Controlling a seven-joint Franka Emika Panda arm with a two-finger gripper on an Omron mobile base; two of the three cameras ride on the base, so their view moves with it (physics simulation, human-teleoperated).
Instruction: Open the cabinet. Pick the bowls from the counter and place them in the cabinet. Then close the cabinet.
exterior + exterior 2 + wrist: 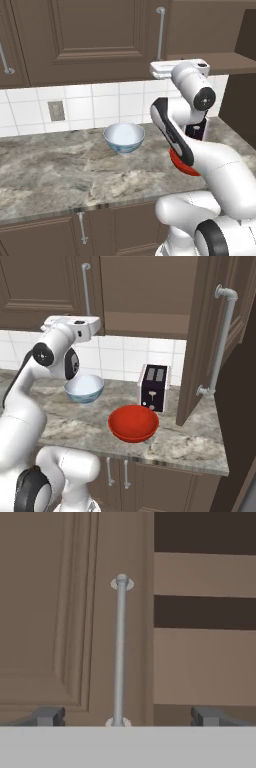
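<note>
White square tiles back a marbled grey-brown desk (pixel 60 170), with a grey wall socket (pixel 56 110) set into them and low brown cabinets (pixel 165 483) with short handles beneath the stone edge. Above hangs the dark brown wall cabinet (pixel 95 40): its left door (pixel 75 612) is closed, its right door (pixel 210 336) swung wide open toward the room (the long silver handle (pixel 220 341) on that open door faces the right base camera). Behind the open door a brown shelf (pixel 202 662) shows inside.

Both bowls sit on the desk. The white bowl (pixel 124 138) with the blue pattern stands upright toward the tiled wall, to the left of the arm in the left base view. The red bowl (pixel 133 423) lies nearer the front edge of the desk, well apart from the white one, with a dark toaster (pixel 154 387) just behind it; in the left base view the arm covers most of the red bowl.

The white arm rises high, its hand level with the bottom of the wall cabinet. In the hand view the claw (pixel 127 716) stands wide open, holding nothing, its two dark tips spread either side of the closed door's vertical silver bar handle (pixel 120 652). The bar sits between the tips but somewhat left of centre, and how close the tips are to it cannot be told.
</note>
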